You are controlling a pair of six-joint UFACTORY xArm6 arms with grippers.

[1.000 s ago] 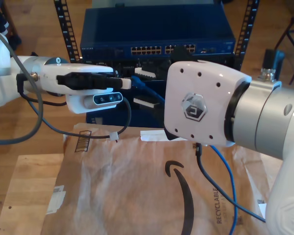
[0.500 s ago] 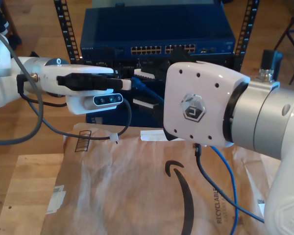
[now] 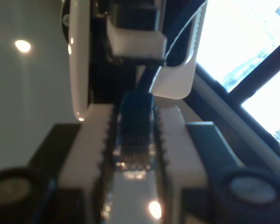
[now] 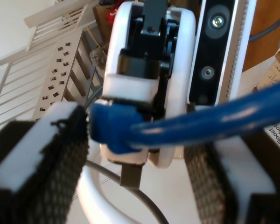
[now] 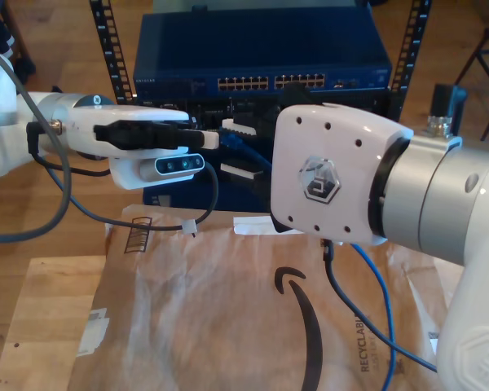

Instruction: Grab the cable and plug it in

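First wrist view: my first hand (image 3: 136,140) pinches the cable (image 3: 136,122).

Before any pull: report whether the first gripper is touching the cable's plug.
Touching. In the first wrist view the plug sits clamped between the toothed fingers of my first gripper.

Lab: racked network switch (image 5: 261,49)

The exterior view looks down from near; both wrist views closely share the cable (image 4: 186,122).
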